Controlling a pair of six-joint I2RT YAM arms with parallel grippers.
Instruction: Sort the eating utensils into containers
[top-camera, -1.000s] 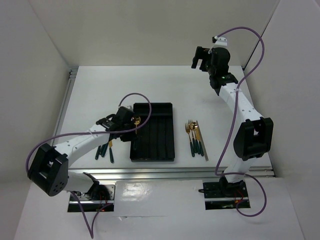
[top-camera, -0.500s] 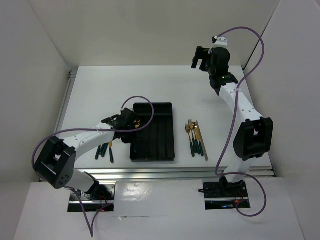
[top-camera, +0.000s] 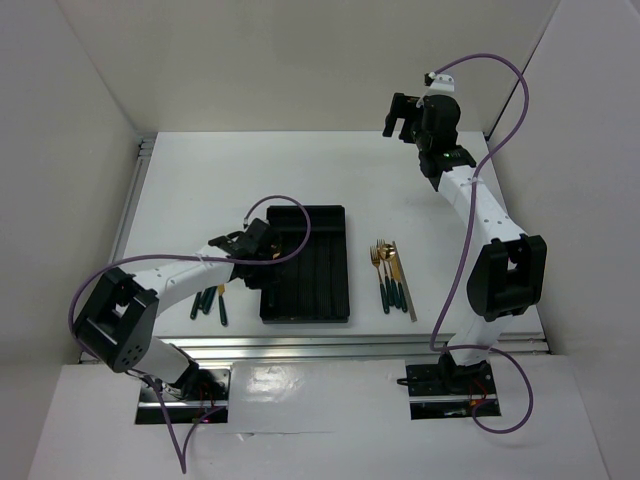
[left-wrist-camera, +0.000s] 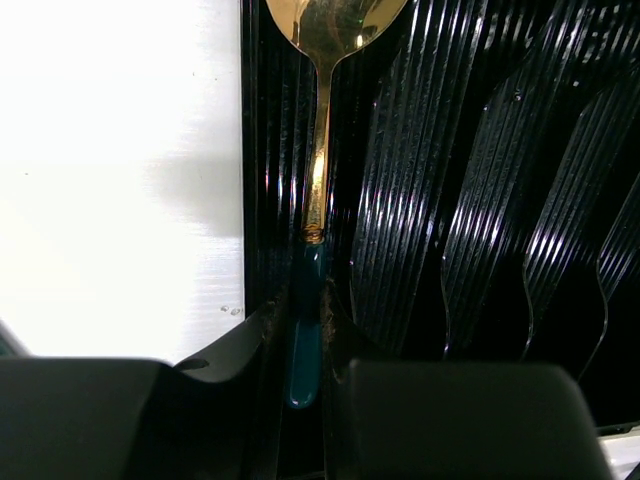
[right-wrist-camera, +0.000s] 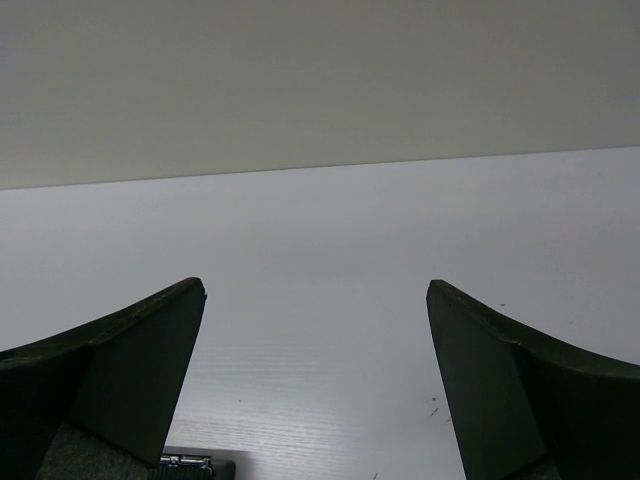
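My left gripper (top-camera: 266, 245) is shut on the dark green handle of a gold-headed spoon (left-wrist-camera: 318, 180). It holds the spoon lengthwise over the leftmost compartment of the black tray (top-camera: 322, 275), near the tray's near left corner. In the left wrist view the handle sits between my fingertips (left-wrist-camera: 304, 335) and the bowl points away along the tray (left-wrist-camera: 450, 200). Whether the spoon touches the tray floor I cannot tell. My right gripper (top-camera: 400, 118) is open and empty, raised high over the far right of the table, and it also shows in the right wrist view (right-wrist-camera: 315, 290).
Several forks and spoons (top-camera: 388, 272) with a thin silver piece (top-camera: 410, 292) lie right of the tray. Several green-handled utensils (top-camera: 212, 301) lie left of the tray, under my left arm. White walls enclose the table on three sides.
My left gripper has moved down with the spoon, over the tray's leftmost compartment. The right arm has not moved.
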